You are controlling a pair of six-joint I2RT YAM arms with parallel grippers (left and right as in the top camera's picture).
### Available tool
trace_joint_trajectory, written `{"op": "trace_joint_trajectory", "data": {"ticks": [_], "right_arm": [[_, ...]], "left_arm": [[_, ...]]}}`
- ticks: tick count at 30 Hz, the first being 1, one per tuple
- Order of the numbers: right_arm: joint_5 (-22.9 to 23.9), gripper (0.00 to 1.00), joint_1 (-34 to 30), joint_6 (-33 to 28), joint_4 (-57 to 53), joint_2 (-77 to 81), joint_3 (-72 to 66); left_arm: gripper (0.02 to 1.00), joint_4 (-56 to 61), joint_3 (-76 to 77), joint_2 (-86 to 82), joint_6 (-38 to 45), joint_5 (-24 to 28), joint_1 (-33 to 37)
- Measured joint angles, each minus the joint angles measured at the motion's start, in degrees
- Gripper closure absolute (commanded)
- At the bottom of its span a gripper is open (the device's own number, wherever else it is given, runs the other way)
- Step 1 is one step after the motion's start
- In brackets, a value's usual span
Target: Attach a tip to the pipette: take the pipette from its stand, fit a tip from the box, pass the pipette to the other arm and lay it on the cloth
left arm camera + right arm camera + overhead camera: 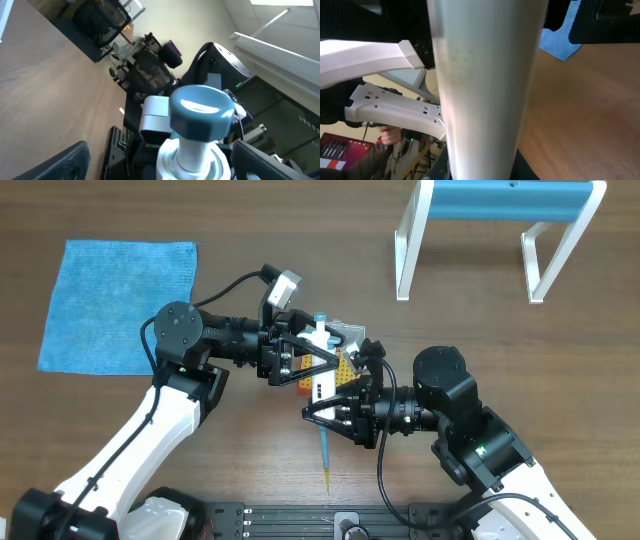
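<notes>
The pipette (320,387) is held off the worktop (480,360), between the two tools, over the tip box (340,363). From above, its long axis runs away from the arm bases. The blue-grey plunger knob (201,116) is at the far end and the yellow tip (327,473) points back toward the bases. How steeply it tilts cannot be told.

The right tool (322,412) pinches the pipette around its white body, and the shaft and tip stick out to one side of its fingers. In the right wrist view the body stands right in front of the right tool (480,172) as a broad white column. A corner of the blue cloth (560,42) lies on the worktop beyond it.

The left tool (312,355) sits at the pipette's upper part, just beside the right tool on the knob side. In the left wrist view its fingers (67,162) are spread, with the pipette's collar between them. One finger has a clear gap to the collar and the other is close alongside it. This view also gives the knob's rounded head, which is a small blue spot from above.

From above, the cloth (120,305) lies to the left of the left tool. The white and blue stand (500,200) is well beyond the right tool.
</notes>
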Motion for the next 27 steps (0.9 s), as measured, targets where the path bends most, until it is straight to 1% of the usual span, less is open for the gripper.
{"op": "trace_joint_trajectory", "data": {"ticks": [1, 2, 3, 4, 5, 6, 11, 12, 13, 14, 17, 19, 21, 22, 25, 27], "right_arm": [[0.0, 0.928, 0.0, 0.0, 0.0, 0.0, 0.0], [0.0, 0.928, 0.0, 0.0, 0.0, 0.0, 0.0], [0.0, 0.928, 0.0, 0.0, 0.0, 0.0, 0.0], [0.0, 0.923, 0.0, 0.0, 0.0, 0.0, 0.0], [0.0, 0.928, 0.0, 0.0, 0.0, 0.0, 0.0], [0.6, 0.928, -0.1, 0.8, -0.8, 0.1, 0.0], [0.9, 0.925, -0.3, 0.7, -0.8, 0.4, -0.1], [1.1, 0.57, -0.3, 0.8, -0.9, 0.4, -0.1], [1.4, 0.406, -0.3, 1.0, -1.0, 0.5, -0.1], [1.5, 0.338, -0.3, 1.1, -1.1, 0.5, -0.1], [0.9, 0.314, -0.4, 0.6, -0.5, 0.3, -0.1], [0.2, 0.31, -2.0, 0.3, -4.2, 0.0, 0.2], [0.0, 0.31, -7.9, -1.7, -13.8, -0.5, 0.4], [-0.3, 0.31, -11.1, -3.4, -16.8, -0.7, 0.5], [-0.3, 0.305, -21.9, -7.8, -17.8, -2.4, 0.4], [-0.4, 0.308, -29.3, -10.0, -17.9, -4.3, 0.4]], "left_arm": [[0.108, 0.0, 0.0, 0.0, 0.0, 0.0, 0.0], [0.233, 0.0, 0.0, 0.0, 0.2, 0.0, 0.0], [0.693, -0.1, 0.0, 0.0, 0.4, 0.0, 0.0], [0.7, -0.6, 0.0, 0.0, 0.8, 0.0, 0.0], [0.869, -1.2, 0.0, 0.1, 0.7, 0.0, 0.0], [0.989, -1.4, 0.1, 0.3, 0.8, 0.1, 0.0], [0.989, -1.5, 0.9, 0.9, 0.0, 0.9, -0.2], [0.989, -1.5, 0.9, 1.2, 0.0, 0.9, -0.2], [0.989, -1.5, 0.9, 1.4, 0.0, 1.0, -0.2], [0.989, -1.5, 0.9, 1.6, 0.0, 1.0, -0.2], [0.989, -2.0, 0.9, 3.6, 0.4, 0.4, -0.2], [0.991, -2.1, 0.9, 3.7, 0.6, 0.3, -0.2], [0.989, -4.2, 0.9, 3.7, 1.0, 0.0, 0.6], [0.991, -6.4, 0.9, 3.7, 1.6, -0.1, 1.9], [0.989, -10.7, 0.9, 3.8, 2.1, -2.1, 7.8], [0.991, -16.6, 1.0, 3.8, 3.7, -4.4, 11.4]]}}
